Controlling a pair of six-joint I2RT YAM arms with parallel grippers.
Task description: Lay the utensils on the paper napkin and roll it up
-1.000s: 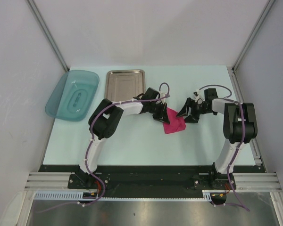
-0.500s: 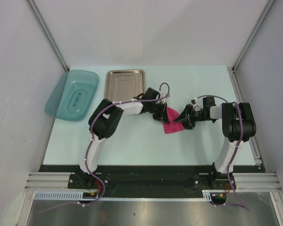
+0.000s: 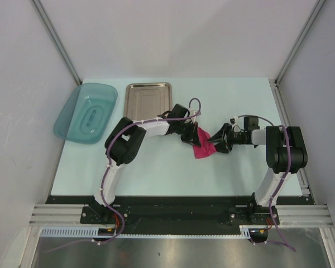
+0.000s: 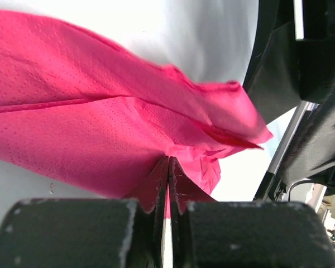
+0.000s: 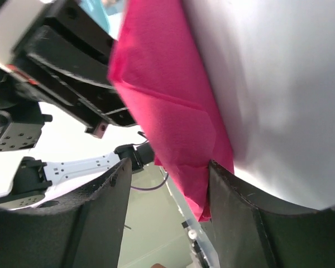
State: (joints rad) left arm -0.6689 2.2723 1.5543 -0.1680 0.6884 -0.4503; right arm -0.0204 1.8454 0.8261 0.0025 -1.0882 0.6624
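One magenta-pink paper napkin [image 3: 204, 147] is lying at mid-frame. One rectangular steel tray [image 3: 149, 100] and one teal translucent plastic dish [image 3: 86, 112] are sitting at upper left. Two robot arms, left arm [image 3: 124, 144] and right arm [image 3: 285, 148], are flanking it.

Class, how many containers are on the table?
2: the teal dish at the far-left edge; the steel tray beside it, to its right. Others may be hidden.

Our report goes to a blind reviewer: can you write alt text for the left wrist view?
The left gripper is shut on a pinched fold of the magenta paper napkin, which spreads creased over the pale table. Black robot parts fill the right edge.
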